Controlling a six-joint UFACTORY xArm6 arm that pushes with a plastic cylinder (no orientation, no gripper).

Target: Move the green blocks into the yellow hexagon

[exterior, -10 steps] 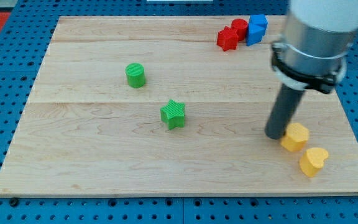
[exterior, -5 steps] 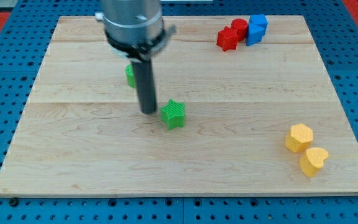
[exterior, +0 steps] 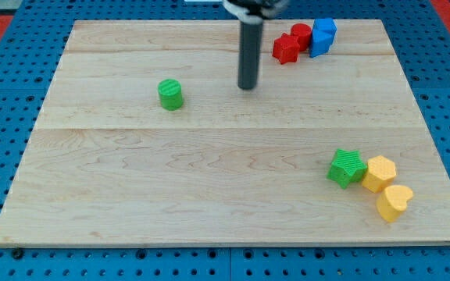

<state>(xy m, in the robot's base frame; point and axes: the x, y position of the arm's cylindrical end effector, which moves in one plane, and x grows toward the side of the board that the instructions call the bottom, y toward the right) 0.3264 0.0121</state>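
- Your rig has no gripper, so there is no open or closed state to report; it ends in a rod, and my tip rests on the bench in the upper middle of the board.
- The tip touches no block. It sits well to the view's right of the green cylinder and to the left of, and a little below, the red and blue group.
- The green star lies at the view's lower right, touching the yellow hexagon on its left side. By my reading, that half of the task is done.
- The yellow heart sits just below the hexagon, touching it.
- The green cylinder stands alone at the upper left, well apart from the hexagon. I judge the step in hand to be going after this block.
- The next move calls for bringing the tip round to the cylinder's upper-left side, so that the push runs down and to the right, toward the hexagon.
- Take the tip above the cylinder on the way round, so you do not knock it further left.
- Aim the push so the cylinder arrives beside the star or above the hexagon without dislodging either.
- The red star, red block and blue block cluster at the top right, clear of that line.
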